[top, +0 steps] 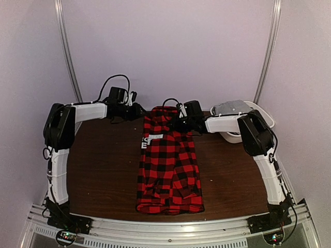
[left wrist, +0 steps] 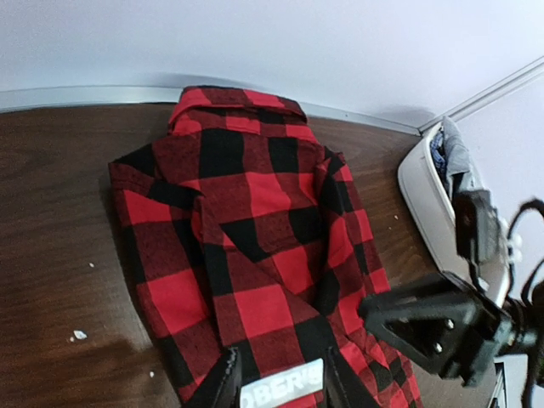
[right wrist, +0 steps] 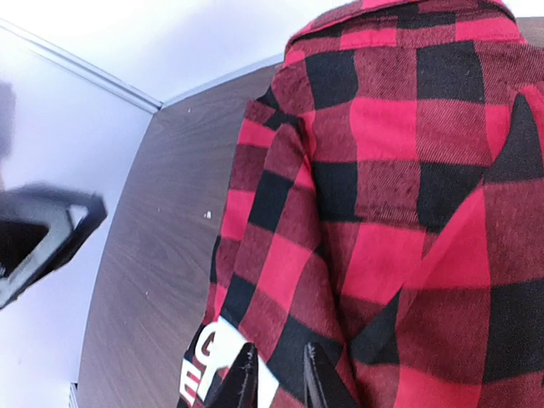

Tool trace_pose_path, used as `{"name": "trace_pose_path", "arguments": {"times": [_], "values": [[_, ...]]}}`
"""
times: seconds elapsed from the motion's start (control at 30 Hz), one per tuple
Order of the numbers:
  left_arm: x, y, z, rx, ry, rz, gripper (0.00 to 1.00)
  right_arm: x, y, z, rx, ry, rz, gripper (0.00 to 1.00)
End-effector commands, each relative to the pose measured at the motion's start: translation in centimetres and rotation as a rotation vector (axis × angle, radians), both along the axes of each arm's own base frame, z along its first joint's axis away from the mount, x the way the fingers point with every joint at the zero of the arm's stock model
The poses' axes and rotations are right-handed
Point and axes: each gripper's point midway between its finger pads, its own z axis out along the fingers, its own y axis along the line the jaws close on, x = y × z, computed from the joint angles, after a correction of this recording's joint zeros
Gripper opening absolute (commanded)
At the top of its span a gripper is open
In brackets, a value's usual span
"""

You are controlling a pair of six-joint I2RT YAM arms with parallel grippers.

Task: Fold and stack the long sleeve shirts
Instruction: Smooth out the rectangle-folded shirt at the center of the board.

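Left gripper [left wrist: 282,361] stood with jaws narrowly apart over the white label [left wrist: 282,393], a little short of the collar [left wrist: 234,100]. Right gripper [right wrist: 278,353] was even narrower, on the cloth at the collar's other side. Could not tell whether either pinched fabric. Shirt [top: 169,170] lay flat on the tabletop [top: 103,170], sleeves tucked in, a long strip from collar to hem [top: 170,209]. Judged step: start of the crosswise fold. Next move calls for an even hold on both sides of the collar, carried together toward the hem.
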Motion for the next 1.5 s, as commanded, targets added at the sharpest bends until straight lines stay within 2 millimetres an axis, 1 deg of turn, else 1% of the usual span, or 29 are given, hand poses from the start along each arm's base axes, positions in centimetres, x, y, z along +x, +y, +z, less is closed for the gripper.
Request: {"name": "trace_pose_path", "arguments": {"times": [0.0, 0.07, 0.1, 0.2, 0.27, 0.37, 0.47, 0.57, 0.67, 0.77, 0.87, 0.97, 1.07, 1.17, 1.2, 1.23, 1.27, 1.33, 1.4, 1.47], "values": [[-3.2, -1.2, 1.2, -0.039, 0.003, -0.054, 0.34, 2.7, -0.9, -3.4, -0.003, 0.031, -0.039, 0.18], [-4.9, -1.3, 1.0, -0.035, 0.026, -0.064, 0.34, 4.0, -0.9, -3.7, 0.008, 0.025, -0.051, 0.17], [-5.9, -1.1, 0.3, -0.026, 0.047, -0.064, 0.34, 4.6, -1.2, -4.2, 0.013, 0.027, -0.06, 0.17], [-8.4, -0.6, -0.4, -0.016, 0.088, -0.067, 0.34, 6.0, -1.7, -5.0, 0.042, 0.041, -0.08, 0.17], [-10.1, 0.0, -1.0, 0.005, 0.111, -0.062, 0.34, 6.8, -2.0, -5.4, 0.066, 0.059, -0.096, 0.16], [-12.3, 1.2, -2.7, 0.04, 0.151, -0.048, 0.34, 7.3, -2.2, -5.5, 0.106, 0.076, -0.109, 0.16], [-13.7, 2.2, -4.3, 0.072, 0.178, -0.037, 0.35, 7.4, -1.9, -4.8, 0.147, 0.08, -0.107, 0.16], [-14.4, 2.2, -5.4, 0.076, 0.203, -0.048, 0.35, 7.5, -1.7, -3.5, 0.171, 0.069, -0.097, 0.18], [-15.2, 1.8, -5.8, 0.082, 0.211, -0.063, 0.35, 7.7, -1.7, -1.7, 0.159, 0.038, -0.089, 0.22], [-16.2, 1.5, -6.2, 0.091, 0.221, -0.08, 0.35, 8.1, -2.2, -0.2, 0.148, 0.019, -0.086, 0.26], [-17.3, 1.7, -6.6, 0.096, 0.237, -0.079, 0.34, 8.3, -2.9, 1.1, 0.149, 0.007, -0.08, 0.29], [-18.5, 2.0, -6.6, 0.094, 0.251, -0.076, 0.35, 8.1, -3.2, 2.4, 0.125, -0.012, -0.067, 0.34], [-20.0, 2.1, -6.8, 0.093, 0.272, -0.087, 0.35, 7.1, -3.5, 3.6, 0.107, -0.016, -0.047, 0.36], [-21.4, 1.9, -6.5, 0.088, 0.278, -0.106, 0.35, 5.4, -4.3, 4.7, 0.083, -0.03, -0.046, 0.4], [-21.8, 1.8, -6.4, 0.088, 0.279, -0.11, 0.35, 4.8, -4.5, 5.4, 0.086, -0.046, -0.045, 0.41], [-22.3, 1.6, -6.2, 0.085, 0.28, -0.118, 0.35, 4.0, -4.9, 5.2, 0.082, -0.039, -0.043, 0.42], [-22.7, 1.5, -6.1, 0.083, 0.283, -0.124, 0.35, 3.2, -5.1, 6.1, 0.087, -0.053, -0.037, 0.43], [-23.5, 1.0, -5.9, 0.075, 0.29, -0.138, 0.35, 1.5, -5.5, 6.7, 0.086, -0.054, -0.026, 0.44], [-24.3, 0.6, -5.8, 0.071, 0.296, -0.153, 0.35, -0.4, -5.8, 6.8, 0.076, -0.05, -0.019, 0.44], [-25.3, 0.3, -6.0, 0.083, 0.308, -0.16, 0.35, -2.8, -6.1, 6.4, 0.059, -0.032, -0.006, 0.43]]}}
